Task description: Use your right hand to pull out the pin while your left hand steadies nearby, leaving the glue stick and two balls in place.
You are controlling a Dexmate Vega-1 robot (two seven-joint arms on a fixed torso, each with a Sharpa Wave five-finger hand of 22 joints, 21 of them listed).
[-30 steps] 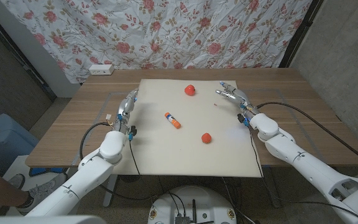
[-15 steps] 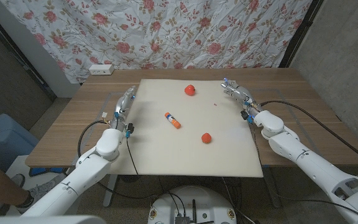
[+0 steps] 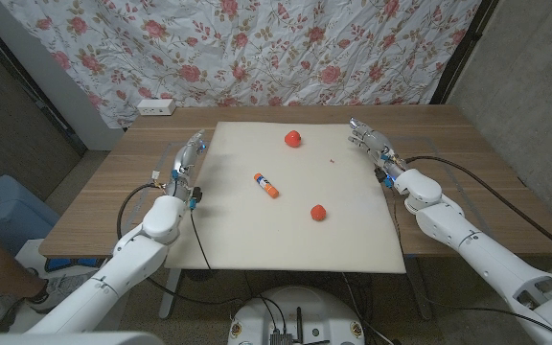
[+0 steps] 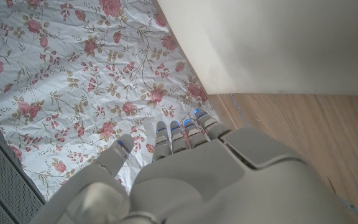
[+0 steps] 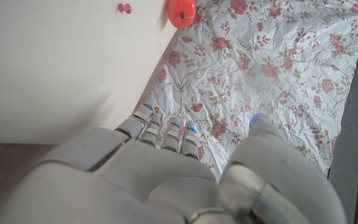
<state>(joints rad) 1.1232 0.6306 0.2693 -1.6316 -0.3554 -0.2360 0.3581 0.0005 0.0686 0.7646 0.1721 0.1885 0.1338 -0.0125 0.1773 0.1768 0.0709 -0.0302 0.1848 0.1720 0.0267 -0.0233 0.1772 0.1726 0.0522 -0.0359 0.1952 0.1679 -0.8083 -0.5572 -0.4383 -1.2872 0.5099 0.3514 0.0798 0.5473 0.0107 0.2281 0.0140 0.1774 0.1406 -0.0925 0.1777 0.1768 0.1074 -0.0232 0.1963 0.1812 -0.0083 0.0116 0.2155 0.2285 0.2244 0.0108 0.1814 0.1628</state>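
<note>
Floral curtain (image 3: pixel 257 48), perhaps a power strip (image 3: pixel 155 106)

Matt cream mat (image 3: pixel 295 206) on a wood-grain table (image 3: pixel 113 196) — behind, creased floral cloth (image 3: pixel 257 48).

Pin (image 3: pixel 332 160) perhaps too small to make out
</note>
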